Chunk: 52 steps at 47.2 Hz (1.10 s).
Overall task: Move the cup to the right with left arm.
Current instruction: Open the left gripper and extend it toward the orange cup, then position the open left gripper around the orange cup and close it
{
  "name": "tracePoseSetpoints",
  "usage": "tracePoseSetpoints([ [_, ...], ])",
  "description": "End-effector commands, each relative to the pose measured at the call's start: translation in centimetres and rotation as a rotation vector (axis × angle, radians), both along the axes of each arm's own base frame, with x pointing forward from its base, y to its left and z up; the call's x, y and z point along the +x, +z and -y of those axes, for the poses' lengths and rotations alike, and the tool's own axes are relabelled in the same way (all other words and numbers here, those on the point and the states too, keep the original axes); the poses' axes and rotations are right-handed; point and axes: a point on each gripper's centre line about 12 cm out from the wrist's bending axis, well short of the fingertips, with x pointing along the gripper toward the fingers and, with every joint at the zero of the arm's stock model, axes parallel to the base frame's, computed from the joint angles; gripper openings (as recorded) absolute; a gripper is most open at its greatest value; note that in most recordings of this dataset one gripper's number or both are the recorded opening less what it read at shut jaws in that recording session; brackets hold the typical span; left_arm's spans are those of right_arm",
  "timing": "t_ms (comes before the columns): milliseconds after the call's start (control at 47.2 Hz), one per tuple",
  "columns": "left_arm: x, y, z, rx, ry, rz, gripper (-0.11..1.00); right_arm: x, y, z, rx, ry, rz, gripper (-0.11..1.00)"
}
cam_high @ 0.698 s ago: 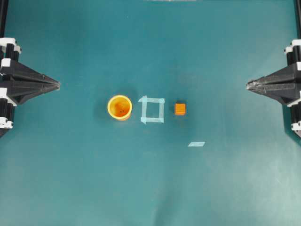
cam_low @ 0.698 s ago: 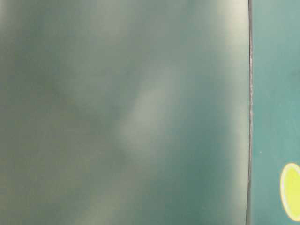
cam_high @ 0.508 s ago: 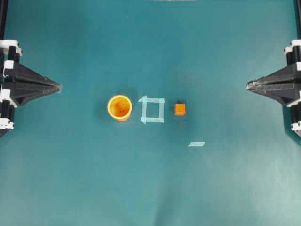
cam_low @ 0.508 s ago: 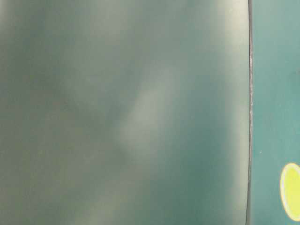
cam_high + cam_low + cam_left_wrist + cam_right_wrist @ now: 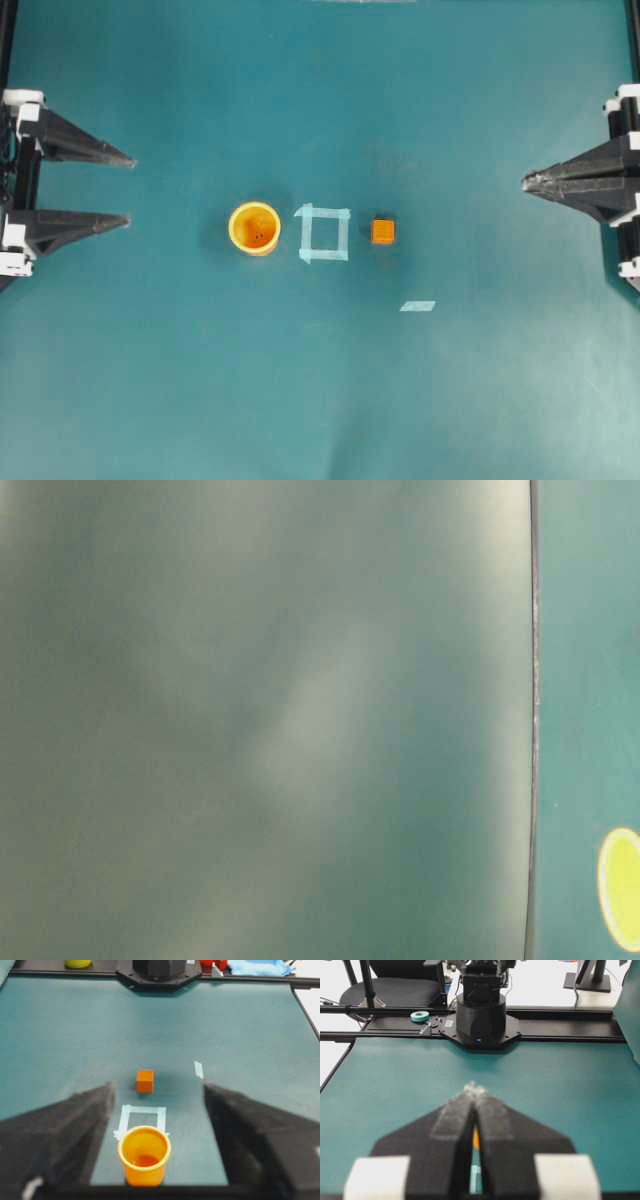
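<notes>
Two black grippers sit at the sides of a big green table point(image 5: 320, 400), one on each side. The left gripper point(image 5: 130, 190) has its two pointy fingers spread wide apart, with nothing between them. It holds nothing. The right gripper point(image 5: 527, 181) has its fingers pressed together to a point, and it holds nothing too. Both grippers are well apart from the things in the middle of the table. The cup point(image 5: 254, 228) is small, round and orange-yellow, with a lighter rim. It stands upright on the table, left of the middle, and it looks empty inside. Just to the right of the cup there is a square made of pale tape point(image 5: 324, 233) stuck flat on the table. The cup is near the square but not inside it. On the other side of the square sits a small orange cube point(image 5: 383, 231). The cup, the square and the cube make a row from left to right. A short bit of pale tape point(image 5: 417, 306) lies alone, lower down and a little right of the cube. From the left wrist camera, the cup point(image 5: 144, 1155) is seen between the two wide dark fingers point(image 5: 60, 1135), with the tape square and the cube point(image 5: 145, 1081) behind it. The table-level view is a green blur, so little can be made out there.
</notes>
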Motion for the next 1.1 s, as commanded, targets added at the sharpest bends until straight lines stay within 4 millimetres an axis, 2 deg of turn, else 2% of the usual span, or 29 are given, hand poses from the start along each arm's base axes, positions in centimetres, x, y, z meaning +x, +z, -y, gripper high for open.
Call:
tracePoseSetpoints([
  [0,0.4,0.0,0.0,0.001,0.001,-0.008,0.75,0.2,1.1,0.0,-0.001,0.001,0.028,-0.01],
  [317,2.4,-3.8,0.0,-0.002,0.0,-0.245,0.75,0.2,1.3,0.0,0.002,0.001,0.032,-0.01],
  [656,5.3,-7.5,0.0,0.025,-0.007,-0.301,0.75,0.2,1.2,0.0,0.0,0.001,0.023,-0.01],
  [952,7.9,-12.3,0.0,0.017,-0.009,-0.436,0.85,0.3,1.7,0.0,0.0,0.001,0.035,-0.01],
  [1079,8.6,-13.6,0.0,0.016,-0.008,-0.466,0.86,0.3,1.9,0.0,0.002,0.001,0.037,-0.01],
])
